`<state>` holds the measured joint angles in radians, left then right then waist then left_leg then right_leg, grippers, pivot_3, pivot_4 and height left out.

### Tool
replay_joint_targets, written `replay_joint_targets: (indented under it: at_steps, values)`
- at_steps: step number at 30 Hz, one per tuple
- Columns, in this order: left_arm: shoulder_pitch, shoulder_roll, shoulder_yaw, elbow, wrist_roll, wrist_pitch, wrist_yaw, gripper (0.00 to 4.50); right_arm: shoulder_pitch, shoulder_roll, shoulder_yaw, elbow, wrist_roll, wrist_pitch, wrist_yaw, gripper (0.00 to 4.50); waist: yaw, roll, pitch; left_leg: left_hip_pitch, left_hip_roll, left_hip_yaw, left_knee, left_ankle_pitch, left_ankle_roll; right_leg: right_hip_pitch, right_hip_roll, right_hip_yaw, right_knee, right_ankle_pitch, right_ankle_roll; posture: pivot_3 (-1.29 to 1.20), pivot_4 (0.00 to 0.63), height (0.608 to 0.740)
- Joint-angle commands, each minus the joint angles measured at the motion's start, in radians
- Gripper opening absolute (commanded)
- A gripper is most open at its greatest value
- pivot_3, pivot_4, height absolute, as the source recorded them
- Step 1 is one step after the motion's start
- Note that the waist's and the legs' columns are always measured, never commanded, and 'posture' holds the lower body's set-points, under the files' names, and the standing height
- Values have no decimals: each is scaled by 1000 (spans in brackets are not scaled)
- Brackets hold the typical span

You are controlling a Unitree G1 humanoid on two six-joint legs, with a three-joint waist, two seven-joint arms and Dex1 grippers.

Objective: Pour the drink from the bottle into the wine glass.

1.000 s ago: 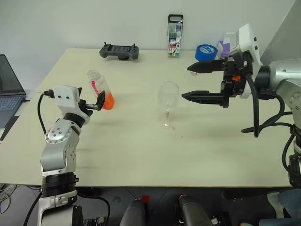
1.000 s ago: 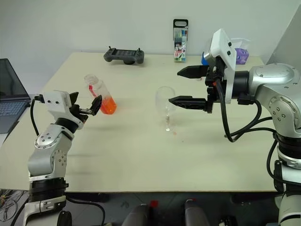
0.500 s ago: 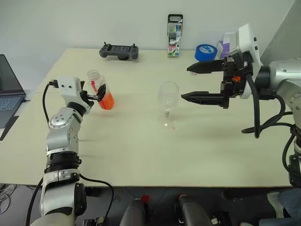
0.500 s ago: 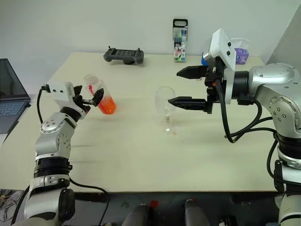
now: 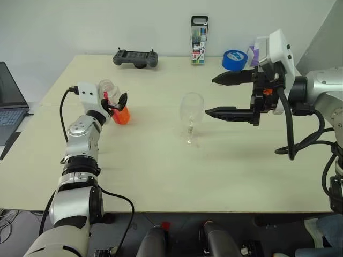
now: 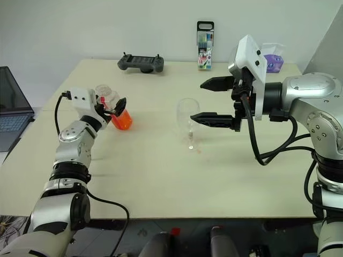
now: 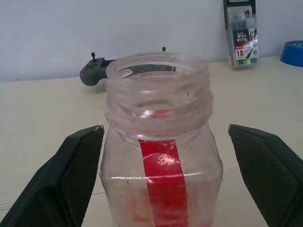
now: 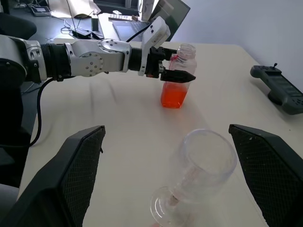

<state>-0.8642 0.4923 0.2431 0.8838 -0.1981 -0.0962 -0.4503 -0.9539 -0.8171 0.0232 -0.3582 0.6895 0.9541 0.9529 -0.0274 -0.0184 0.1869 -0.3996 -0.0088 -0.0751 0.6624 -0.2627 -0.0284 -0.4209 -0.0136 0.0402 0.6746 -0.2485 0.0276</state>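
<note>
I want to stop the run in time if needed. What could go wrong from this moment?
1. The bottle has no cap, and the open left gripper sits around its body. A high or off-centre grip could tip it and spill the drink.
2. The empty wine glass stands on a thin stem just beyond the fingertips of the open right gripper. A bump may knock it over.

Open table (image 5: pixel 161 160) lies between the bottle (image 5: pixel 113 101) and wine glass (image 5: pixel 192 110); passage there is unobstructed. Left gripper (image 6: pixel 110 105) straddles the bottle with gaps either side. Controller (image 5: pixel 135 58), marker case (image 5: pixel 199 33) and tape roll (image 5: pixel 235 59) stand along the far edge, well apart.
</note>
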Motion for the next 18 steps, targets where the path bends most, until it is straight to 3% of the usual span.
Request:
replay_joint_targets:
  at_steps: [1,4,7,14,18]
  values:
    - [-50,1,2,52,8,-61,-11,4500,2,-14,-8,-37,-3,2,-13,4461,0,0,0,0,0,0,0,0,0,0,0,0,0,0,0,0,150,740]
    - [-65,-5,-2,82,11,-87,-21,4500,8,-12,-8,-43,-2,6,-17,4461,0,0,0,0,0,0,0,0,0,0,0,0,1,0,0,0,150,740]
    - [-67,-1,-10,105,31,-107,-2,3937,21,-18,-12,-45,-4,3,-18,4500,0,0,0,0,0,0,0,0,0,0,0,0,1,0,0,0,150,740]
    - [-106,0,8,148,31,-136,22,1811,43,-13,-27,-56,-4,-5,-42,4500,0,0,0,0,0,0,0,0,0,0,0,0,2,0,0,0,150,740]
    - [-191,-19,-3,156,39,-164,20,1759,108,-6,-85,-98,20,19,-104,4500,1,-3,1,0,0,0,0,0,0,0,0,-1,2,0,0,0,150,740]
